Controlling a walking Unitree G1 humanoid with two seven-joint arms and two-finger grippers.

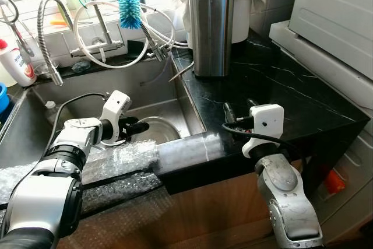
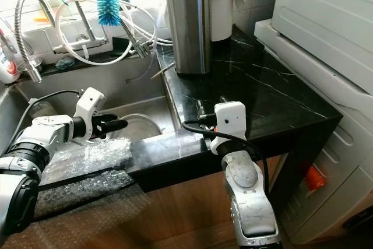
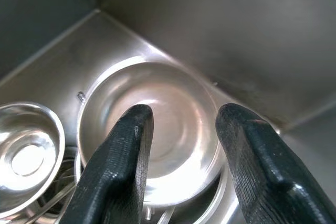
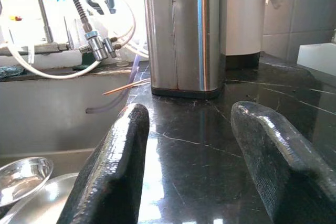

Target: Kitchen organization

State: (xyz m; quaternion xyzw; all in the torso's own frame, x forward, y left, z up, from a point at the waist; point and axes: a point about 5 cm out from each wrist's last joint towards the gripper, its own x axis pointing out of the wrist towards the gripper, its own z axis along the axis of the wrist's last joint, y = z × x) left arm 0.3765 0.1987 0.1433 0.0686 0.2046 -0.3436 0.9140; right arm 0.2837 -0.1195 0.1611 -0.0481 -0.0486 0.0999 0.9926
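i see the black marble counter (image 1: 280,86) filling the right of the frame, the steel sink (image 1: 87,94) at centre left. upper centre, a steel knife block (image 1: 211,30) stands upright, handles pointing up. in the sink lies a shallow steel bowl (image 3: 152,129), mouth up, with a smaller bowl (image 3: 26,153) beside it. my left gripper (image 3: 181,124) hovers over the shallow bowl, fingers spread, holding nothing. my right gripper (image 4: 191,129) sits over the counter, fingers parted, empty.

left pincer (image 3: 178,129) parted, right pincer (image 4: 191,145) parted
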